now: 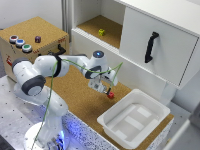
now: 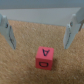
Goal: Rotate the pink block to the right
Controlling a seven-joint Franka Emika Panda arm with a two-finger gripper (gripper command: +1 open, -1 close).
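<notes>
The pink block (image 2: pixel 44 58) lies on the cork-topped table (image 1: pixel 75 102), near the corner of the white tray (image 1: pixel 134 120) but apart from it, seen in the exterior view as a small red spot just under the arm's tip. The gripper (image 1: pixel 106 90) hangs directly above it, released, grasping nothing. In the wrist view its two fingers (image 2: pixel 8 31) stand wide apart with the block showing on the cork beyond them, roughly midway between the two though nearer the camera's edge of the gap. That spread leaves room to come down on either side of the block without knocking it.

The block sits slightly askew to the line between the fingers, its printed letters tilted, so a closing grasp may nudge it square before it can be turned; a twist of the wrist would then give the rotation to the right.

A small yellow block (image 1: pixel 101 32) rests on the open shelf (image 1: pixel 100 25) of the white cabinet, and three round buttons (image 1: pixel 20 43) sit on the cork-faced box at the exterior view's left, all well apart from the work
</notes>
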